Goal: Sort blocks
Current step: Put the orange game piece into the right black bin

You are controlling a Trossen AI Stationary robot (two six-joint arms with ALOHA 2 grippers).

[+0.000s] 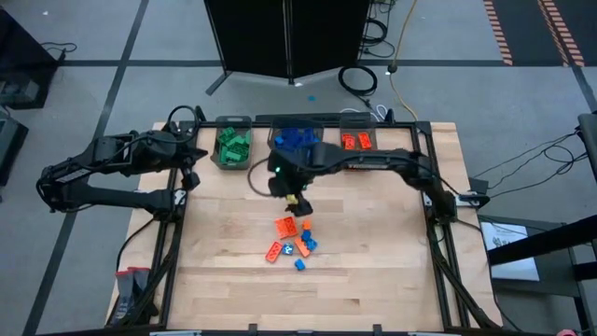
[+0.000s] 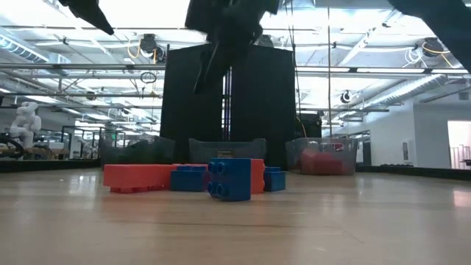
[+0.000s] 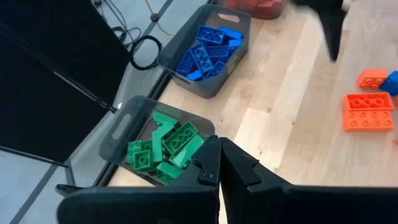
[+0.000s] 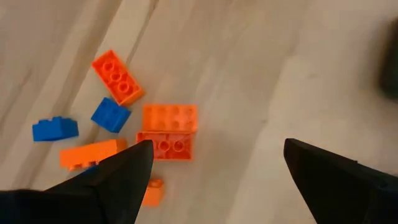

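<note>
Our right tool (image 4: 214, 165) hangs wide open and empty above the loose blocks (image 1: 294, 238) mid-surface. We should drop straight over one orange block (image 4: 169, 117) and squeeze gently.

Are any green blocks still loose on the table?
No, the loose blocks are only orange and blue; green blocks lie in their bin.

— What's the table (image 1: 373, 271) made of?
— Pale wood planks, smooth with a light sheen.
— And the blocks (image 4: 166, 129) under the right gripper (image 4: 214, 165)?
— Hard studded plastic, slightly glossy.
— The bins (image 3: 208, 84)?
— Grey translucent plastic. The gripper fingers (image 4: 336, 180) look like matt black plastic.
</note>
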